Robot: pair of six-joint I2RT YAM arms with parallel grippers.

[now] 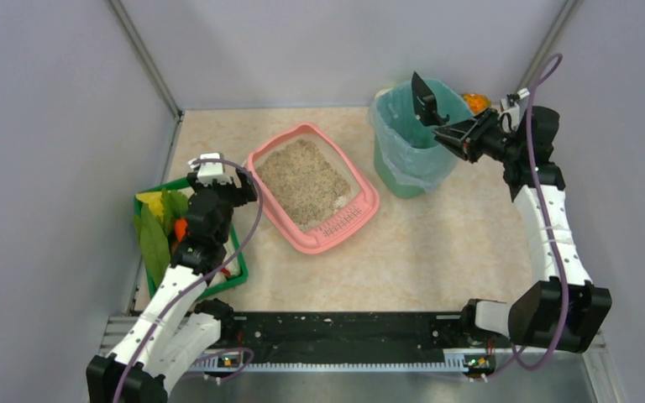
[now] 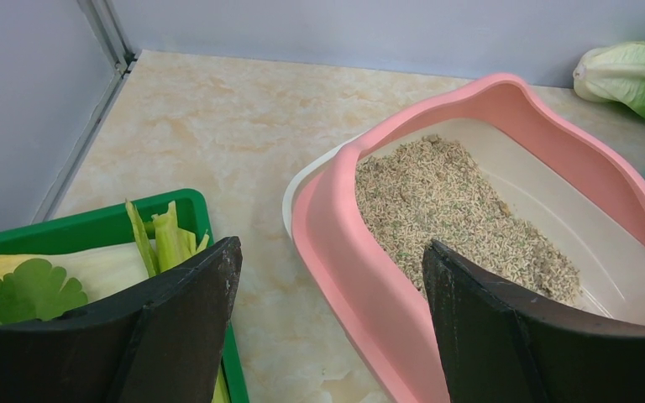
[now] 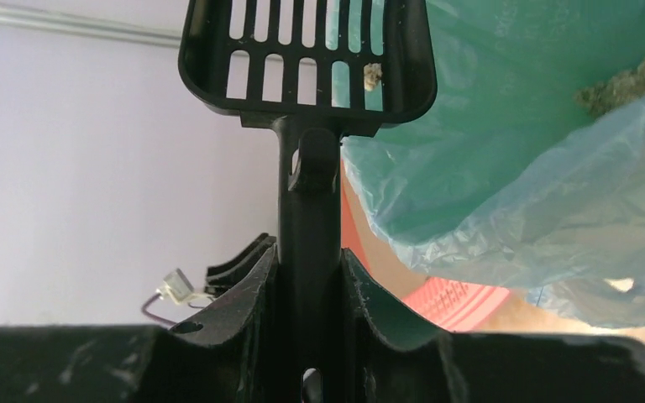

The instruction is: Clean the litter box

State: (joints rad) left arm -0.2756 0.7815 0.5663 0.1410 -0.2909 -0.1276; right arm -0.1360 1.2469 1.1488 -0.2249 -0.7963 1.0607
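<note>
The box (image 1: 368, 204) sits mid-table, slotted ledge toward 5 o'clock, with the bin (image 1: 407, 172) at its 2 o'clock. The right gripper (image 1: 462, 134) is clamped on the scoop (image 1: 427, 101) over the bin. The left gripper (image 1: 218, 172), at the box's 9 o'clock, gapes empty. The box looks like stiff plastic, but its litter (image 1: 306, 180) is loose (tilting would spill it), so steady it by the raised rim.

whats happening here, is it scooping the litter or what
The right gripper is shut on a black slotted scoop, holding it by the handle over the teal-lined bin, with one small clump stuck in the slots. The left gripper hovers with open jaws, empty, between the green tray and the pink litter box, which sits mid-table with litter inside.
</note>
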